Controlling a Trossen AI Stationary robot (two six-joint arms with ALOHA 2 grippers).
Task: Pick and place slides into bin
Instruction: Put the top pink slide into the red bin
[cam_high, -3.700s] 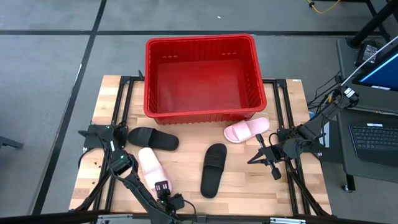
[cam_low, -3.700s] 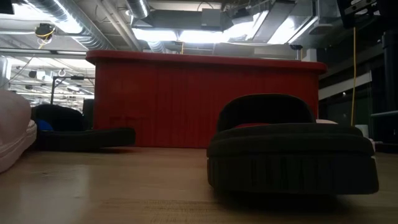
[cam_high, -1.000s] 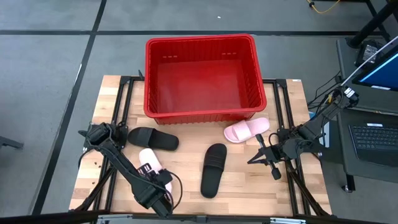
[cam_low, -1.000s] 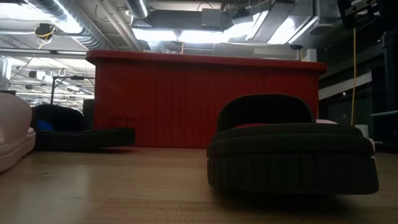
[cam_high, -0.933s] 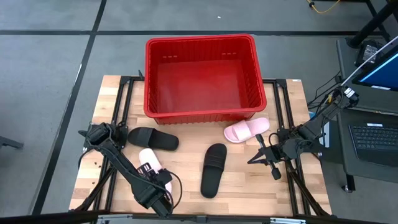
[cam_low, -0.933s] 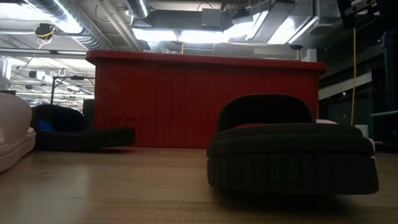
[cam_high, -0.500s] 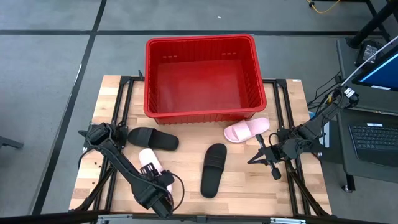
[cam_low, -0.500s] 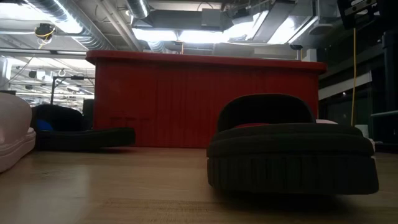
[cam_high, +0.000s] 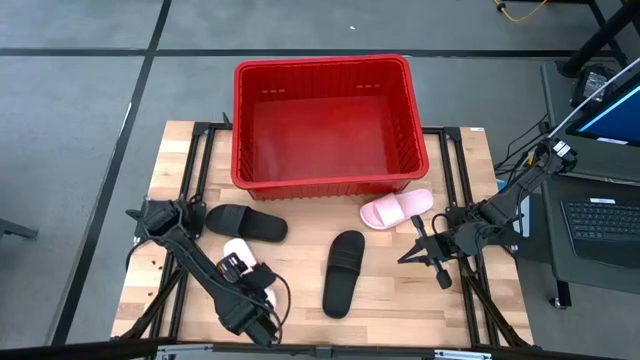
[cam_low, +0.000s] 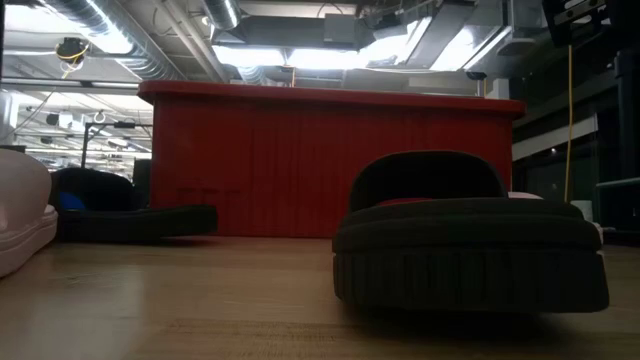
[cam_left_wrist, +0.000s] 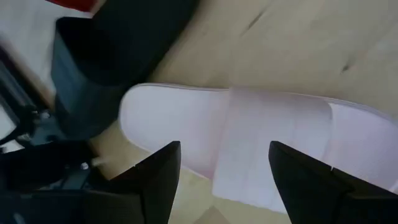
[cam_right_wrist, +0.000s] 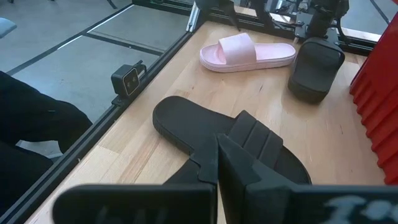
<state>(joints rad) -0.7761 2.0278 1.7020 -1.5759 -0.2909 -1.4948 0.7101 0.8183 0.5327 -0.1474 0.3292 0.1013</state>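
Left wrist view shows our left gripper (cam_left_wrist: 217, 171) with fingers spread wide, hovering well above the near pink slide (cam_left_wrist: 261, 143); nothing is gripped yet. We judge the strap lies across the gap, the slide's long axis running crosswise to the fingers. From above, this slide (cam_high: 240, 262) sits near the table's (cam_high: 400, 290) front left edge, a black slide (cam_high: 245, 222) just beyond it and the bin (cam_high: 325, 70) farther back, with open room above. Our right gripper (cam_high: 437, 262) waits closed at the right.
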